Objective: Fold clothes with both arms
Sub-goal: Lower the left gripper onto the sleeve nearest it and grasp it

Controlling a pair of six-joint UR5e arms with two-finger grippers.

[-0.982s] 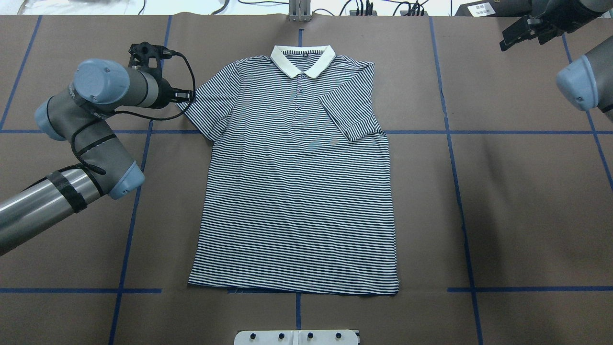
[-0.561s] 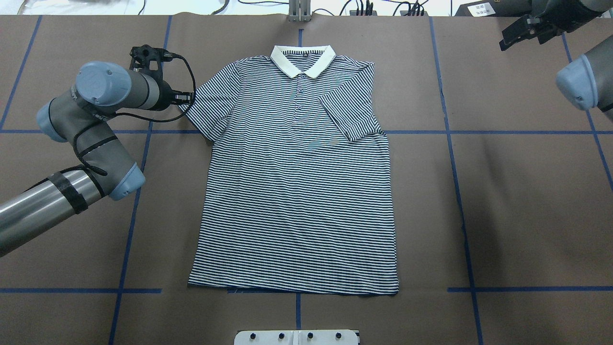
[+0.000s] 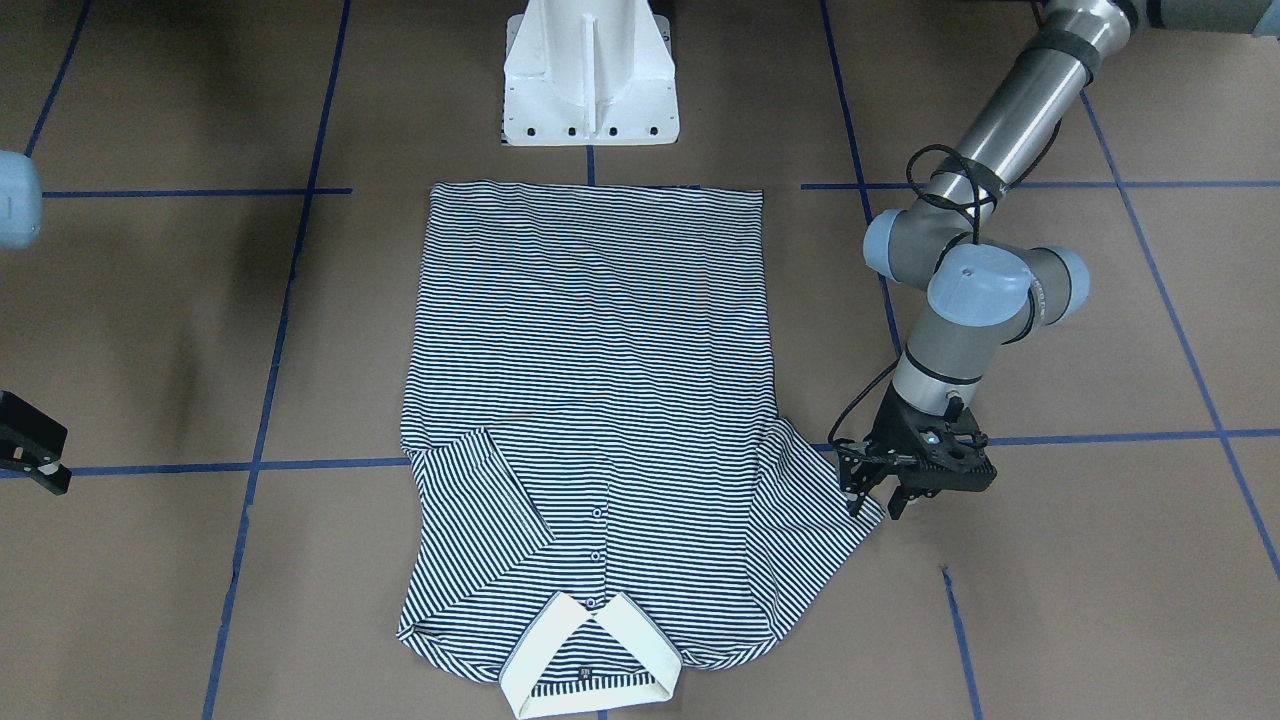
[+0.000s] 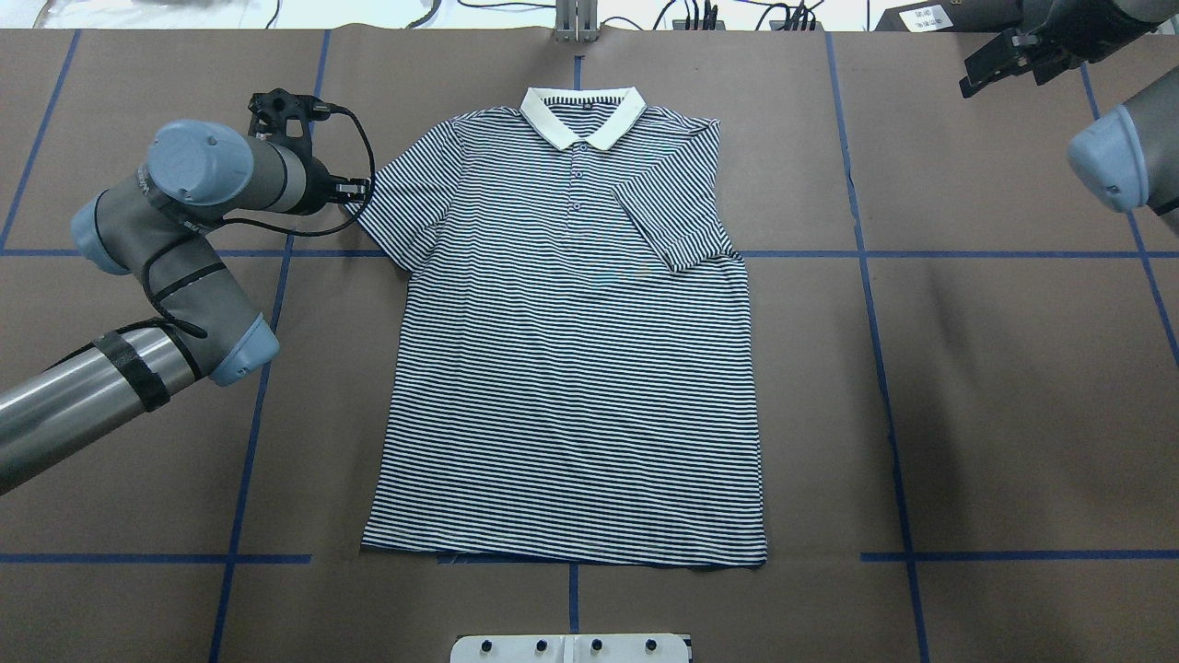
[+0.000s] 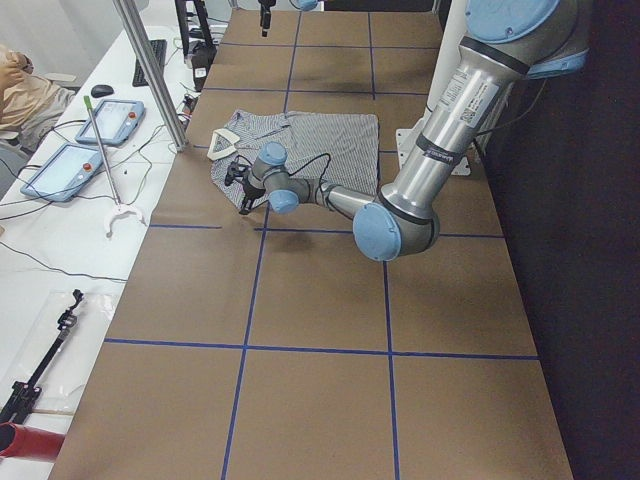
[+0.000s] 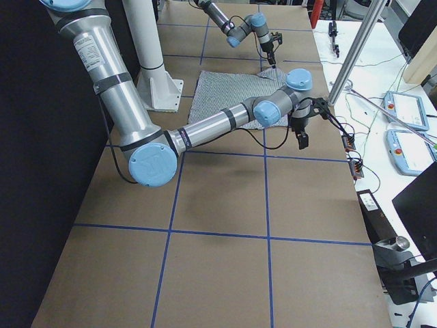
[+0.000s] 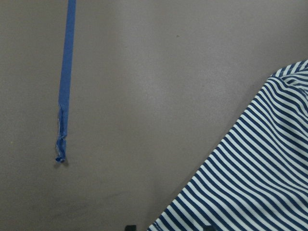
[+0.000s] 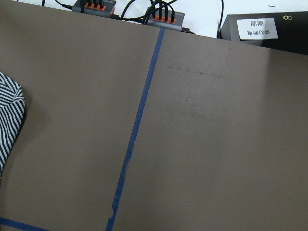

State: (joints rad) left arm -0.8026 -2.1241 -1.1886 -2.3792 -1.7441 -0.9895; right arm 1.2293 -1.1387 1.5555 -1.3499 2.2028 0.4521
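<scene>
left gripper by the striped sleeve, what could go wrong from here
The black left gripper sits open at the hem corner of the spread sleeve of the navy-and-white striped polo shirt; closing there may pinch only an edge or miss.
The other sleeve already lies folded onto the chest; dragging the fabric could undo it.
</scene>
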